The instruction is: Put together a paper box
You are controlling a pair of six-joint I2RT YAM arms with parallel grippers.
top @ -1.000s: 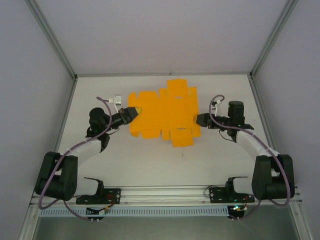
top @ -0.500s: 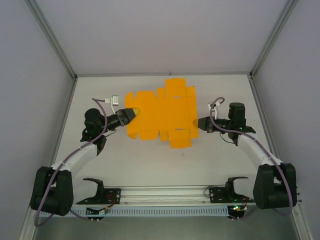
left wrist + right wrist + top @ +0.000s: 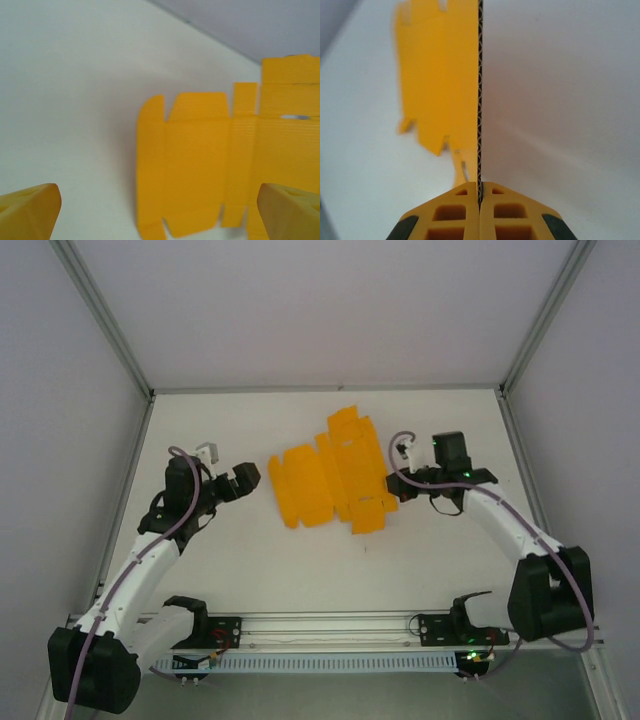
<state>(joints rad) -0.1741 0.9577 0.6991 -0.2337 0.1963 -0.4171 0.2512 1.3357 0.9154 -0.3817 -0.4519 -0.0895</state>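
Table (image 3: 300,570): white, walled on three sides, both arm bases at the near edge.

Paper box (image 3: 335,480): orange-yellow die-cut sheet, unfolded, flaps and tabs spread. Sits mid-table between the two arms, skewed to the table edges. Looks foreshortened from above, so the right side is probably raised off the table.

Right end effector (image 3: 392,483): closed tight on the sheet's right edge. The wrist view shows the corrugated edge running straight out from between the pads (image 3: 462,202). This grip likely anchors and tips the sheet so that a panel can be creased.

Left end effector (image 3: 243,478): spread wide, holding nothing, just clear of the sheet's left flaps and pointed at them. It looks placed to take or press that side next.
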